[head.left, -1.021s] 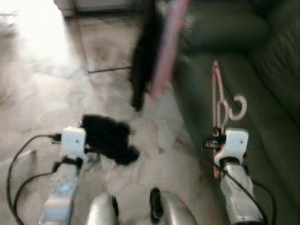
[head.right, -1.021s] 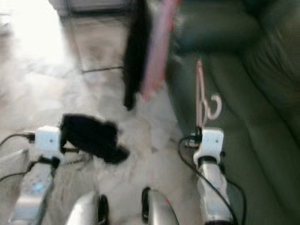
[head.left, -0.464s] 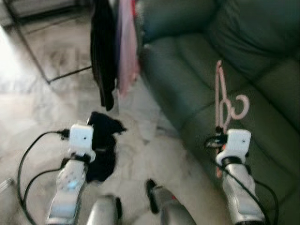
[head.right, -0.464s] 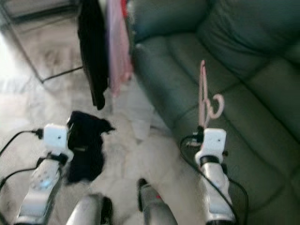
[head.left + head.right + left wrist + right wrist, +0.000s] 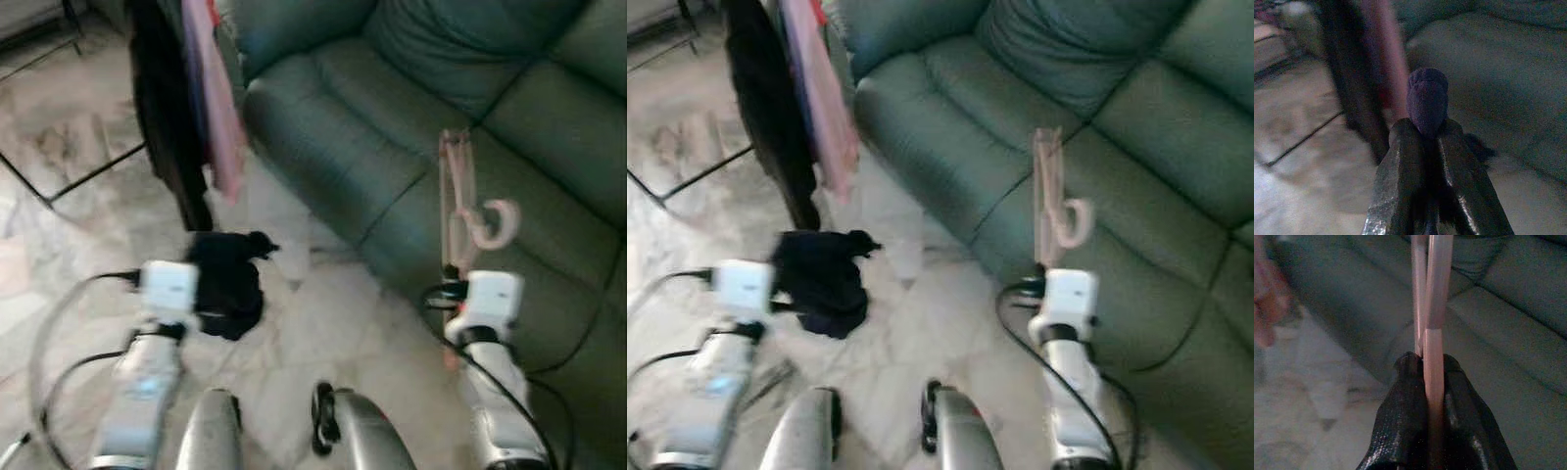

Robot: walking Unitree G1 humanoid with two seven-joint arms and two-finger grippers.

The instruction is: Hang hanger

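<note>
A: Which step is this?

B: Carrying, I'd judge. The right gripper (image 5: 1427,367) is clamped on the pink hanger (image 5: 460,211), which stands upright at right of centre in the eye views, its hook curling right, in front of the green sofa (image 5: 392,117).

A: And the left gripper (image 5: 1426,134)?

B: Its fingers are closed on a dark cloth; a purple-black fold pokes out between the tips. In the eye view that black cloth (image 5: 227,284) sits lower left of centre, over the marble floor (image 5: 323,323).

A: Where would the hanger go?

B: Probably where the clothes (image 5: 186,108) hang, upper left of the frame: a black garment and a pink one. The rail itself is out of sight.

A: So the next move?

B: Bring the hanger and the dark cloth toward each other. The frames are blurred, so the rail's position needs finding.
</note>
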